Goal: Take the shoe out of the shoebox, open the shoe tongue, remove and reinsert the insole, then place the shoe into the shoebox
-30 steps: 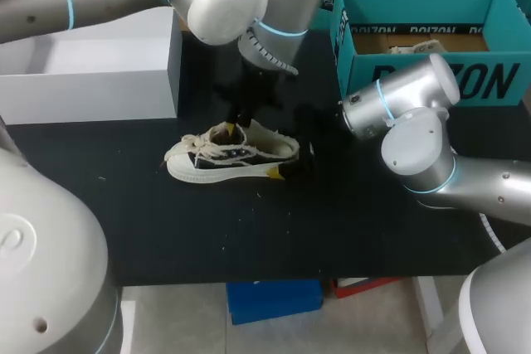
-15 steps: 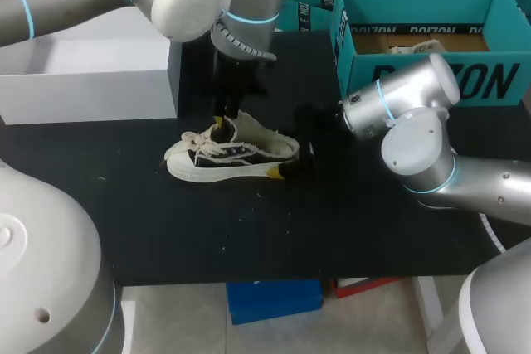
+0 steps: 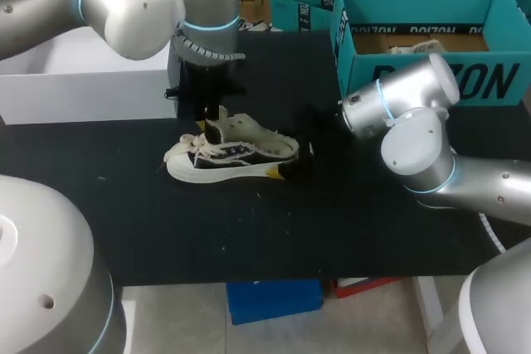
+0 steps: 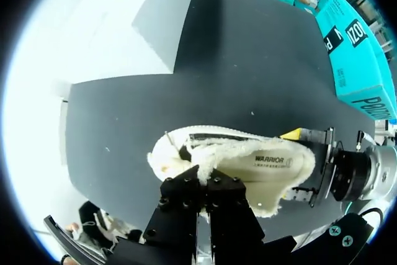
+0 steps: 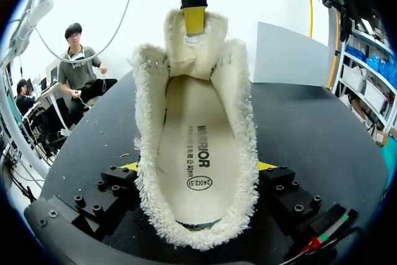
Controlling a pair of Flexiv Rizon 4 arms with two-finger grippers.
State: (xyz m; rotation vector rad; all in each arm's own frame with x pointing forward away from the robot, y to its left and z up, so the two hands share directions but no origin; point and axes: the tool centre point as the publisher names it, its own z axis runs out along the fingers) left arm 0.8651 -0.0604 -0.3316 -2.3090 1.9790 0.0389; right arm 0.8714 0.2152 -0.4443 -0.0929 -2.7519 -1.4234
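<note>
A cream low-top shoe (image 3: 236, 153) with dark side panels lies on the black table (image 3: 249, 230), toe to the left. My left gripper (image 3: 209, 116) is above the laces, shut on the top of the tongue (image 5: 189, 44) and holding it upright. In the left wrist view the closed fingertips (image 4: 200, 181) pinch the fuzzy tongue edge. My right gripper (image 5: 198, 167) straddles the heel, one yellow tip against each side. The printed insole (image 5: 197, 134) lies flat inside the shoe.
A teal shoebox (image 3: 431, 80) stands open at the back right, behind my right arm. A white box (image 3: 91, 72) sits at the back left, close beside my left gripper. Bare black table lies in front of the shoe.
My left arm has swung leftward, carrying the tongue up and toward the toe so the shoe mouth gapes wider. The right arm and the shoe have stayed in place.
</note>
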